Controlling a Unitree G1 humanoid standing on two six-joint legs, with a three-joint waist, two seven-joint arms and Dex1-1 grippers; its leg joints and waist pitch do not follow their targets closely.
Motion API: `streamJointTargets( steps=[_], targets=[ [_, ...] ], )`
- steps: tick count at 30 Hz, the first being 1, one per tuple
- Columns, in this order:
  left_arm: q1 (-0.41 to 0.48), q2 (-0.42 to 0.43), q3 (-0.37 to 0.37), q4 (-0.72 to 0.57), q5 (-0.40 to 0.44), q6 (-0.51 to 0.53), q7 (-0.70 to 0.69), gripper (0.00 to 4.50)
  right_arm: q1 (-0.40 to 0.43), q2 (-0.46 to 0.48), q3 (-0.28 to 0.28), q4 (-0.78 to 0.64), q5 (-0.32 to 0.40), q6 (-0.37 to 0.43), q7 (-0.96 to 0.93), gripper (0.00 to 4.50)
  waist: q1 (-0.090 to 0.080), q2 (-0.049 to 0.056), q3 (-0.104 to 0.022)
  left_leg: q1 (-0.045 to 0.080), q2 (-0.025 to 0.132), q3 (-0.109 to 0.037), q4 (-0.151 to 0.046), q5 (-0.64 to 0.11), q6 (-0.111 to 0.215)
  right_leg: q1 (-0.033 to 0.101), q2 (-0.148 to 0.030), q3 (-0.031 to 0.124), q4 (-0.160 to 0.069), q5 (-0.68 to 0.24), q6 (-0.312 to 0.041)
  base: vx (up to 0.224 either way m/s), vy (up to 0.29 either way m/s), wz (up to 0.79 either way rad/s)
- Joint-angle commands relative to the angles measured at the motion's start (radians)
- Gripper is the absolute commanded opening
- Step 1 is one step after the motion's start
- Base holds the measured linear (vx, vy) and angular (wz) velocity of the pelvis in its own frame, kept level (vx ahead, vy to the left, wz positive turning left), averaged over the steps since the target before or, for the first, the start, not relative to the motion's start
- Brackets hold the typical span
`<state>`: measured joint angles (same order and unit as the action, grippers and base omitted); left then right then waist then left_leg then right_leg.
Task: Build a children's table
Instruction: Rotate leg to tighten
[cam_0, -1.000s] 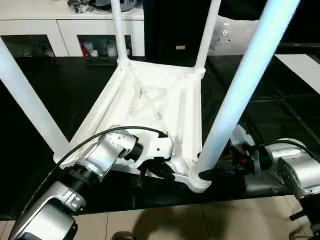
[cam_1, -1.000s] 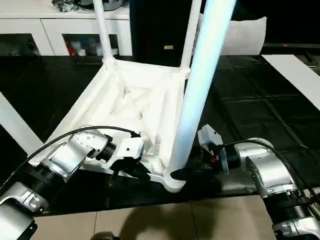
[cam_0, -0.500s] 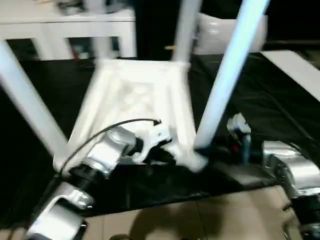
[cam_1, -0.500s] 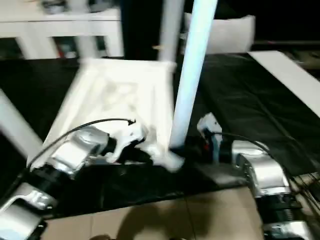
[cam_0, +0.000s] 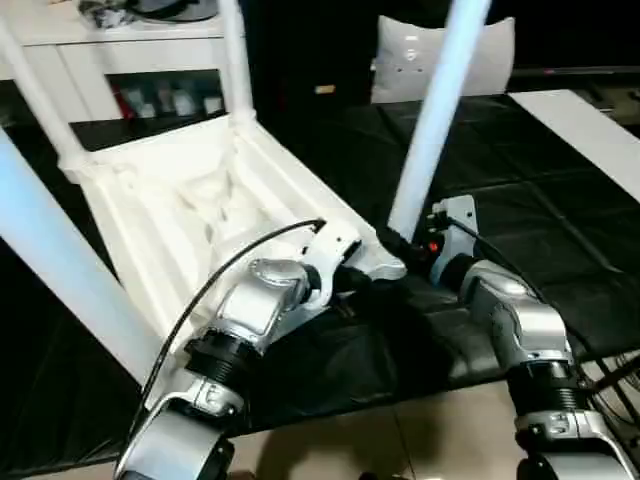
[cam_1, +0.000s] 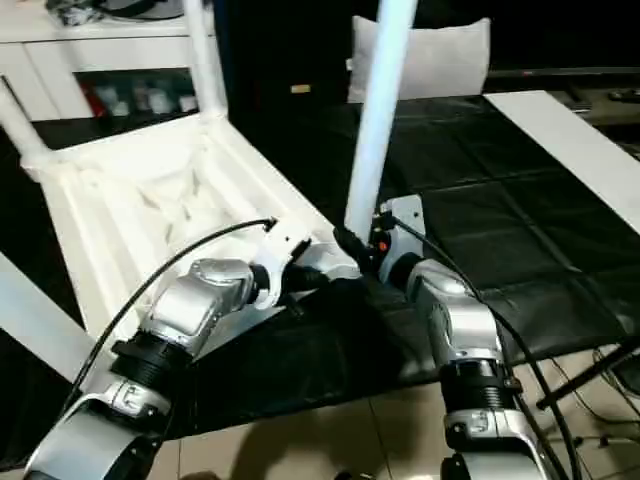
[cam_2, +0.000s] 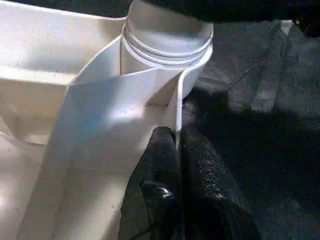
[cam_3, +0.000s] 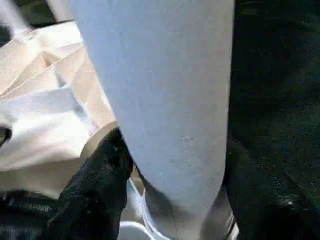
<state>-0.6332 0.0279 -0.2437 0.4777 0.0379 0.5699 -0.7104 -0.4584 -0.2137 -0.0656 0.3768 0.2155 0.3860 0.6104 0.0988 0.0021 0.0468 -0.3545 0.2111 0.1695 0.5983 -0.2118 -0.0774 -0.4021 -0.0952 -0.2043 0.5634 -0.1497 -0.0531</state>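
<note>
The children's table lies upside down: its white ribbed tabletop (cam_0: 170, 210) rests on the black cover and several white legs stand up from the corner sockets. My left gripper (cam_0: 350, 283) is shut on a thin wall of the tabletop (cam_2: 120, 130), right beside the near corner socket (cam_2: 165, 45). Its fingertips (cam_2: 162, 150) pinch that wall from both sides. My right gripper (cam_0: 400, 245) is shut on the foot of the near leg (cam_0: 435, 120), just above that socket. In the right wrist view the leg (cam_3: 165, 100) sits between two black fingers (cam_3: 100, 185).
The black-covered work table (cam_0: 540, 230) stretches away to the right, its front edge close below my forearms, with tiled floor (cam_0: 420, 440) in front of it. A white cushion (cam_0: 445, 55) and a white cabinet (cam_0: 150, 60) stand at the back. A white board (cam_0: 590, 120) lies far right.
The tabletop has swung round, its far end now to the left, and the held corner sits further in from the front edge. The view has shifted too. Both grips have held.
</note>
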Motion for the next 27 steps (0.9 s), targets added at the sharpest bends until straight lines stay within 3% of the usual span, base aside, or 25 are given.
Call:
streamJointTargets(
  steps=[1,5,9,11,12,14,17,22,27],
  targets=[
    [-0.007,-0.011,-0.020,-0.055,-0.033,-0.073,-0.073,0.00,0.024,-0.019,0.052,-0.017,0.010,-0.007,0.093,3.14,0.011,-0.016,-0.082,-0.004,0.030,-0.009,-0.050,0.022,0.128,0.078,-0.078,0.079,-0.050,-0.193,-0.062,0.000,0.000,0.00],
    [-0.001,0.045,-0.050,-0.048,-0.017,-0.126,-0.139,0.00,0.047,-0.100,0.038,-0.046,0.045,-0.043,0.209,3.44,0.020,-0.014,-0.077,-0.001,0.030,-0.005,-0.053,-0.014,0.123,0.076,-0.078,0.079,-0.059,-0.250,-0.052,0.000,0.000,0.00],
    [0.002,0.126,-0.100,-0.034,0.000,-0.211,-0.255,0.00,0.078,-0.205,0.029,-0.107,0.083,-0.064,0.372,3.64,0.034,-0.015,-0.073,0.001,0.030,-0.006,-0.055,-0.054,0.117,0.075,-0.077,0.080,-0.063,-0.290,-0.025,0.000,0.000,0.00],
    [0.004,0.173,-0.130,-0.037,-0.004,-0.266,-0.343,0.00,0.092,-0.264,0.044,-0.120,0.073,-0.100,0.451,3.97,0.037,-0.016,-0.072,0.006,0.029,-0.004,-0.055,-0.084,0.097,0.071,-0.077,0.078,-0.072,-0.348,-0.001,0.000,0.000,0.00],
    [0.003,0.192,-0.142,-0.039,-0.007,-0.290,-0.385,0.00,0.100,-0.295,0.059,-0.121,0.060,-0.143,0.495,3.97,0.045,-0.015,-0.072,0.012,0.029,-0.003,-0.056,-0.096,0.089,0.066,-0.079,0.078,-0.075,-0.370,0.001,0.000,0.000,0.00],
    [-0.001,0.231,-0.173,-0.040,-0.006,-0.342,-0.465,0.00,0.109,-0.349,0.088,-0.129,0.061,-0.183,0.597,3.97,0.050,-0.015,-0.073,0.012,0.029,-0.002,-0.055,-0.096,0.089,0.066,-0.076,0.080,-0.071,-0.356,-0.007,0.000,0.000,0.00],
    [-0.002,0.250,-0.190,-0.040,-0.006,-0.370,-0.506,0.00,0.111,-0.370,0.101,-0.137,0.070,-0.179,0.645,3.97,0.056,-0.015,-0.075,0.007,0.034,-0.005,-0.055,-0.084,0.097,0.068,-0.076,0.080,-0.063,-0.327,-0.023,0.000,0.000,0.00],
    [-0.007,0.294,-0.242,-0.047,0.001,-0.442,-0.607,0.00,0.115,-0.408,0.146,-0.153,0.086,-0.168,0.763,3.50,0.069,-0.016,-0.077,0.005,0.036,-0.005,-0.054,-0.076,0.103,0.069,-0.078,0.082,-0.059,-0.313,-0.035,0.000,0.000,0.00],
    [-0.001,0.308,-0.262,-0.088,-0.017,-0.459,-0.689,0.00,0.108,-0.415,0.204,-0.150,0.083,-0.168,0.840,3.09,0.070,-0.016,-0.075,0.005,0.034,-0.004,-0.055,-0.096,0.085,0.068,-0.078,0.079,-0.065,-0.359,-0.025,0.000,0.000,0.00]
  ],
)
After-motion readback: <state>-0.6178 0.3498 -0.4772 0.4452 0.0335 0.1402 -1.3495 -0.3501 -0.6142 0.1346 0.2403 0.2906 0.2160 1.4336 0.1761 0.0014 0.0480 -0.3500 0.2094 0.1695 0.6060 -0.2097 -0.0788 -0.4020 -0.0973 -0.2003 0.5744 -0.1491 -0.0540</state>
